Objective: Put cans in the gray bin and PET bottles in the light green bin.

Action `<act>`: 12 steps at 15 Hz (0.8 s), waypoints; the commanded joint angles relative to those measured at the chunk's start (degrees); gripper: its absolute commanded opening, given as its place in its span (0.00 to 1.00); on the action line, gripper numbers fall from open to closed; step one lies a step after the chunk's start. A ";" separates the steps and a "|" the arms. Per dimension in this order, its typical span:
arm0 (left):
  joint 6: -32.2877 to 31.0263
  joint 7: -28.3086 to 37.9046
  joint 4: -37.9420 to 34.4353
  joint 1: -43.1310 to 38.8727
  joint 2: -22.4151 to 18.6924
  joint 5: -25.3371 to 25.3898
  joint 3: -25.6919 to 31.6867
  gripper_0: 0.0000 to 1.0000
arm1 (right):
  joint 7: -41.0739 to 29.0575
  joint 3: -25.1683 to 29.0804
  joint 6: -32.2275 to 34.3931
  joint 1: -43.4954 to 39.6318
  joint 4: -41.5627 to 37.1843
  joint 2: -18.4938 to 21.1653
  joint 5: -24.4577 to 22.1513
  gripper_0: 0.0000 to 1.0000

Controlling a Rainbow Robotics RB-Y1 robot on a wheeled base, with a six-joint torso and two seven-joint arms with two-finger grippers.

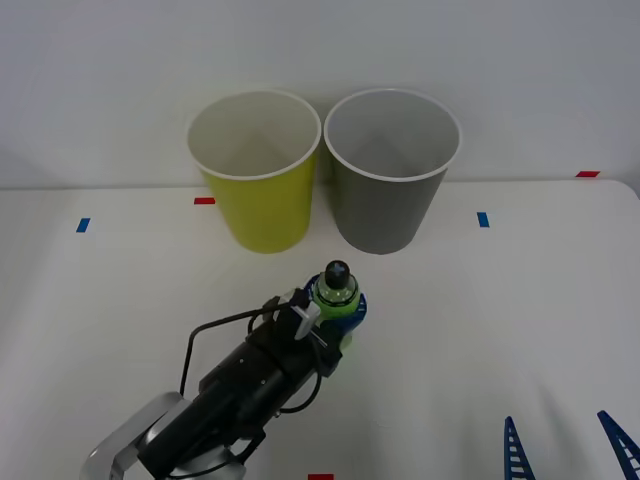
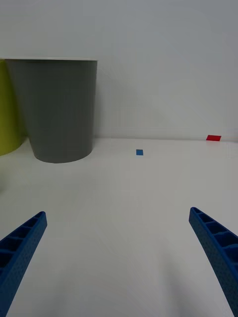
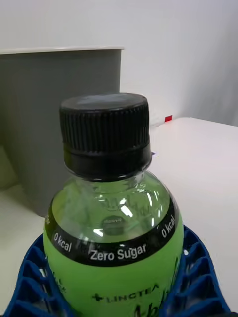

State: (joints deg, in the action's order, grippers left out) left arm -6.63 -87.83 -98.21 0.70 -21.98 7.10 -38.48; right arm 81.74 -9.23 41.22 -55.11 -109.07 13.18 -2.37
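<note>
Left gripper (image 1: pixel 338 312) jaws clenched on small clear PET bottle (image 1: pixel 336 292), green label, black cap, upright. Yellow-green round plastic bin (image 1: pixel 256 170) ahead, slightly left; dark gray round plastic bin (image 1: pixel 392 170) ahead-right. Right gripper (image 1: pixel 570 445) parked above the table, jaws released.

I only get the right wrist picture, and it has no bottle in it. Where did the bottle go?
Observer: The left gripper is shut on the PET bottle, in front of the two bins.
Operator: Is its lid on?
Observer: Yes, a black cap is screwed on top.
Operator: I see a sliver of green bin. Is anything inside?
Observer: From the front view, the light green bin shows just its white inside, and it stands left of the gray bin.
</note>
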 commanded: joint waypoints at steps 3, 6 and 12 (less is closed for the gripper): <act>19.02 -0.41 -11.13 -0.26 -1.04 -0.15 2.62 0.04 | 0.00 0.00 0.00 0.00 0.00 0.00 0.00 1.00; 32.73 0.12 -21.50 -0.34 -2.62 1.25 4.82 0.04 | 0.00 0.00 0.00 0.00 0.00 0.00 0.00 1.00; 61.82 -0.50 -41.36 -0.26 -2.62 14.35 16.60 0.04 | 0.00 0.00 0.00 0.00 0.00 0.00 0.00 1.00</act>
State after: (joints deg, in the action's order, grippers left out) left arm 47.62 -87.91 -133.43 0.44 -24.91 15.89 -27.31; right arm 81.74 -9.23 41.22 -55.11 -109.07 13.18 -2.37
